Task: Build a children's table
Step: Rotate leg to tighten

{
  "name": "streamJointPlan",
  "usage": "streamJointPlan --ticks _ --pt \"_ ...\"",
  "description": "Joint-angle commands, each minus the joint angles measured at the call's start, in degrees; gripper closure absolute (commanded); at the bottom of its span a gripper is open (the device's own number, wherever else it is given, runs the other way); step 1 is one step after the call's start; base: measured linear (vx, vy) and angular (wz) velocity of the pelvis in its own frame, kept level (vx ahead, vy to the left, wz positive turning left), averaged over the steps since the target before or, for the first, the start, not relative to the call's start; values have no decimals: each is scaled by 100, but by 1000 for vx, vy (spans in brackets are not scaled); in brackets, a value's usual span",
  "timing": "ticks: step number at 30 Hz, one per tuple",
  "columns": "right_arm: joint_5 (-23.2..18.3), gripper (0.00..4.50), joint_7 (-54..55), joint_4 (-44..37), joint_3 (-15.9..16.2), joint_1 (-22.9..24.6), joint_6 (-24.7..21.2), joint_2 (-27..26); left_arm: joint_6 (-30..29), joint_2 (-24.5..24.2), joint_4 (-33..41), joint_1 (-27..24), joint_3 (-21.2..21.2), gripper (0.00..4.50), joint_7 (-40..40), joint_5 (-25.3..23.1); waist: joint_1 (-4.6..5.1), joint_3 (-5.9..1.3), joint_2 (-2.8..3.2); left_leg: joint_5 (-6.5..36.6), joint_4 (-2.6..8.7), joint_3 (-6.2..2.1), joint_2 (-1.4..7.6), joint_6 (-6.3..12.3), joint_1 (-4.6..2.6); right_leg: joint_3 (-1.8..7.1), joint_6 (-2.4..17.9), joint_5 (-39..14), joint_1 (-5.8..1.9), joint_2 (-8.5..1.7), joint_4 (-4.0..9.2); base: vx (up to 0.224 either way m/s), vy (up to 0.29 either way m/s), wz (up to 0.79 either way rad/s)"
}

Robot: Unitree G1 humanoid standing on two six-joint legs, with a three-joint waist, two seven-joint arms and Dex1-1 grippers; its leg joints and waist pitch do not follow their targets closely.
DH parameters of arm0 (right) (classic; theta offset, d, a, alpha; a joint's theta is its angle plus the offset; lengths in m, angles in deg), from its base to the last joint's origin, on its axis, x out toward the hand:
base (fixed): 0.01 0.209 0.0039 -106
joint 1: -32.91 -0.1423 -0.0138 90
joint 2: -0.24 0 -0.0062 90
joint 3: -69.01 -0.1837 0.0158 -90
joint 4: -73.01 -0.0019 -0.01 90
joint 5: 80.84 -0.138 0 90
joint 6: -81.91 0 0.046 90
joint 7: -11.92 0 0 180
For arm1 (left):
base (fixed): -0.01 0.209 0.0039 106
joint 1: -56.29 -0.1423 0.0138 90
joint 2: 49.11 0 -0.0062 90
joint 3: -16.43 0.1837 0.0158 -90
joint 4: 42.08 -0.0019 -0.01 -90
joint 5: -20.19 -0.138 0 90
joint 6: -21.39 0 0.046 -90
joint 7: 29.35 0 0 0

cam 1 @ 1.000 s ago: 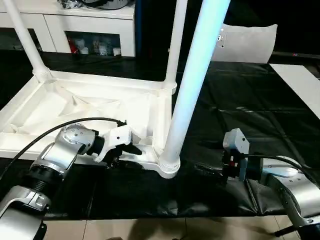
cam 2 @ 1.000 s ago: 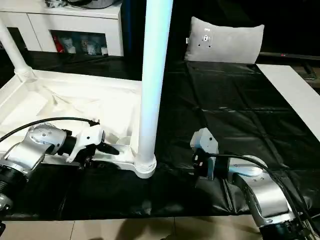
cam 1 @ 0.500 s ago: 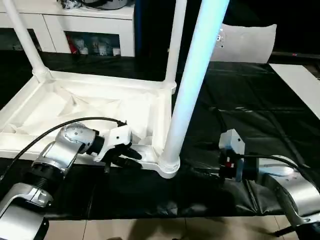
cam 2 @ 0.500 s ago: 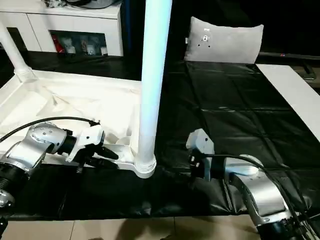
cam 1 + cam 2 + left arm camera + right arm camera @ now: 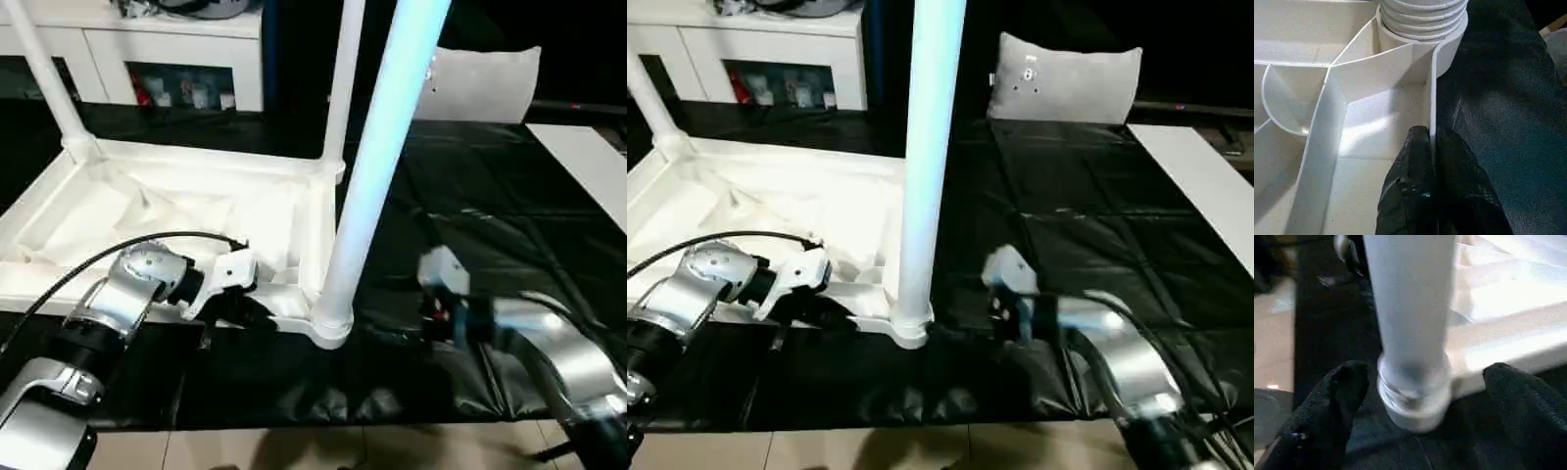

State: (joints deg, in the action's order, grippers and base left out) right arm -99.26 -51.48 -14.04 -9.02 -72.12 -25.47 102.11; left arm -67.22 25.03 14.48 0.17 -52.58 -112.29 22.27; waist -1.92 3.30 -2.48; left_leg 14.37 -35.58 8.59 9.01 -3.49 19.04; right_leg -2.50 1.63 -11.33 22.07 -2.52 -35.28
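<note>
Black sheeting [image 5: 509,206] covers the work surface, with a white cabinet [image 5: 147,49] and a grey cushion [image 5: 1063,83] behind it. On that sheeting the children's table [image 5: 167,211] lies upside down at the robot's left front, ribbed underside up.

Three legs stand in corner sockets: the near leg [image 5: 377,157], one at the far right corner [image 5: 343,83] and one at the far left [image 5: 49,83]. The fourth corner cannot be seen.

Handling, as judged: moulded white plastic, light, stiff across the ribs but thin at the rim, smooth and likely to slide on the sheeting. The rim wall gives a flat pinch; the round tapered leg offers less purchase and is best taken low, near the socket collar [image 5: 1413,396], where leverage on the joint is smallest.

Left gripper [image 5: 1430,142]: black fingers closed together on the near rim wall [image 5: 1431,88] just beside the near socket, one finger on each side.

Right gripper [image 5: 1420,382]: fingers spread wide, one on each side of the near leg's base, not touching it. Whether the leg is fully seated cannot be told.
</note>
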Motion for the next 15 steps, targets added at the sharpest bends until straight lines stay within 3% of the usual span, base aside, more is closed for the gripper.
streamJointPlan --ticks 1,5,12,15 --pt "31 55 -162 184 96 -137 38 57 -37 88 121 25 66 450 -82 48 -14 -325 60 396 490 -102 456 236 41 338 1631 -684 -298 -651 358 0 0 0" --pt "47 89 -442 629 223 -469 61 -37 -103 176 348 -55 131 450 -136 87 -37 -346 31 93 466 -74 452 369 32 330 1732 -271 -302 -654 307 0 0 0" --pt "-71 162 -739 1269 188 -890 -21 -232 -80 320 448 -116 147 450 -103 90 -73 -350 29 27 461 -46 457 430 14 314 1739 -271 -285 -649 305 0 0 0" --pt "-84 172 -811 1396 197 -961 22 -258 -78 342 434 -110 139 450 -97 64 -89 -351 38 88 465 -35 457 414 17 312 1738 -295 -289 -650 302 0 0 0"
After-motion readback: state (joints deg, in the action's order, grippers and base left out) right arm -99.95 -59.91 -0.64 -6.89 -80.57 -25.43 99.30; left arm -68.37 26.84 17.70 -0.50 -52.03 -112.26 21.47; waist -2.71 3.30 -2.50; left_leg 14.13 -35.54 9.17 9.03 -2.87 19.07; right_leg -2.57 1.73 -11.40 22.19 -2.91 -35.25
